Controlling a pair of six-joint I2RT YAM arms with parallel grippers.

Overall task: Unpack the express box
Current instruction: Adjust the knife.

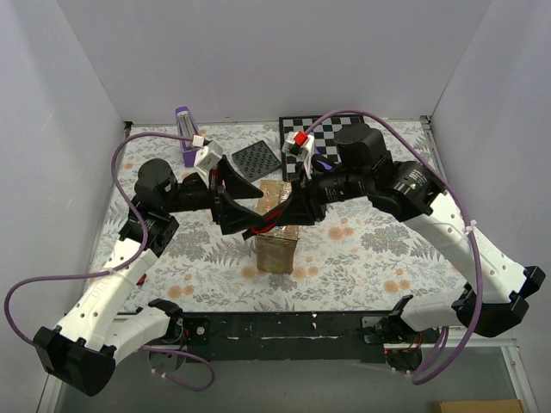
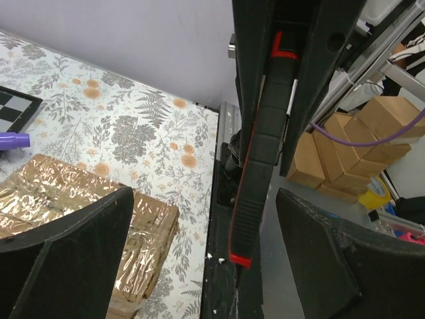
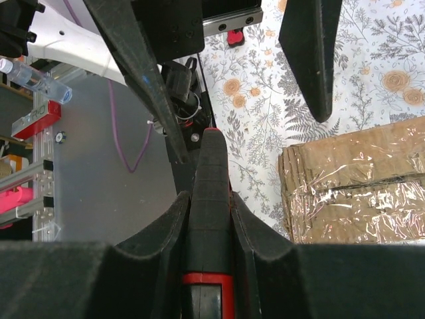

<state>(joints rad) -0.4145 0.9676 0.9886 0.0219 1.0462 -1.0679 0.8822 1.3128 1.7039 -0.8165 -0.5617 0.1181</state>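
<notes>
Box (image 1: 277, 249) of taped cardboard is sitting on the table (image 1: 379, 258); my right gripper (image 3: 209, 199) is clamping a black-and-red cutter (image 3: 211, 166), my left gripper (image 2: 206, 193) is gaping open around it.

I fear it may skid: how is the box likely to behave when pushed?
The box is probably slippery on top: glossy tape covers it. It looks small, so likely light: a sideways push would probably slide or tip it. The cardboard seems stiff, yet could buckle under a hard squeeze.
</notes>
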